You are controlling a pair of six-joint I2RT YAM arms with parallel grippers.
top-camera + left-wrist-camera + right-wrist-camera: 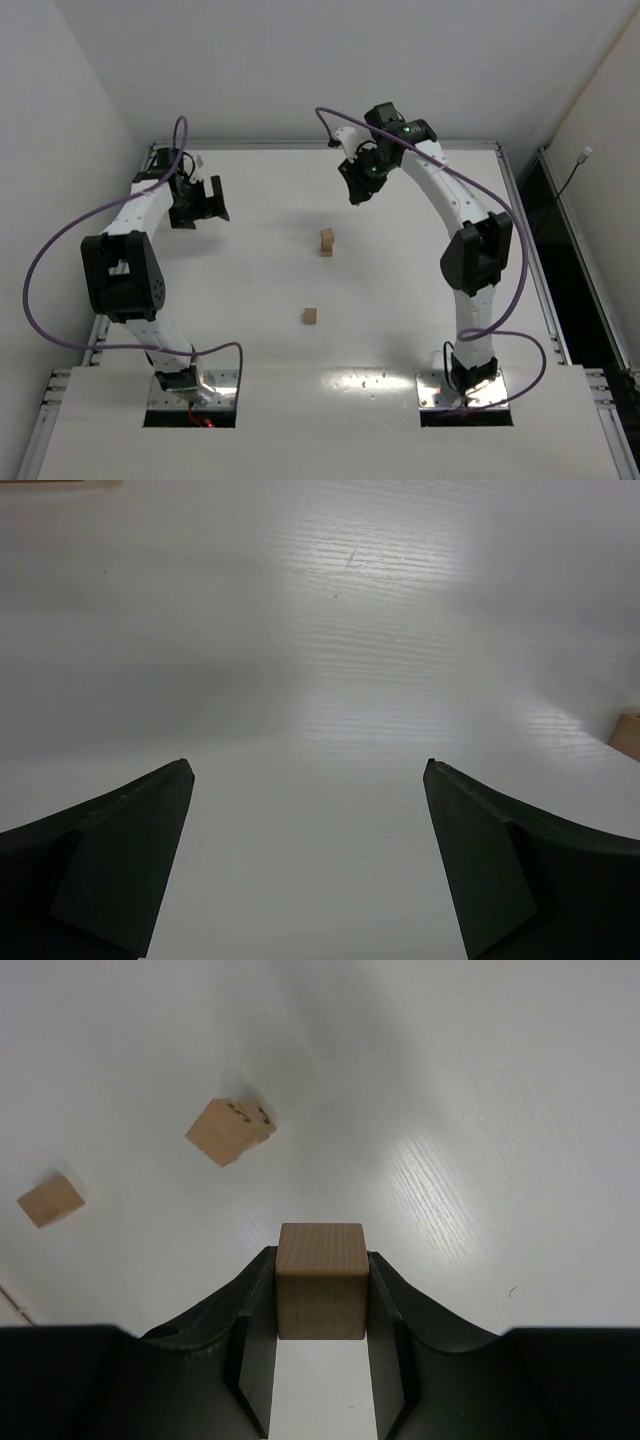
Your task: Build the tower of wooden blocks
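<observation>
Light-tan wood shows between the black fingers (pixel 385 1310) of the right gripper (pixel 358 186): one cube (pixel 320 1278) is clamped there by two opposite side faces, and its top face and front face are free to see. The jaws press on it from left and right. This gripper hangs in the air over the far middle part of the white table (pixel 250 340), and the cube does not touch the surface.

Below it and a little nearer to the arm bases stands the tower (pixel 327 241), which looks like two cubes, one on the other. From the right wrist view the upper one seems slightly turned against the lower one. The tower is near the centre of the table and nothing touches it.

Nearer to the bases, and a bit to the left of the tower, one single cube (pixel 310 316) lies flat on the table, well apart from the tower.

The left gripper (pixel 205 200) is at the far left side, well apart from all the cubes. Its two fingers stand wide apart and there is only bare table between them.

Purple cables (pixel 60 235) loop along both arms.
</observation>
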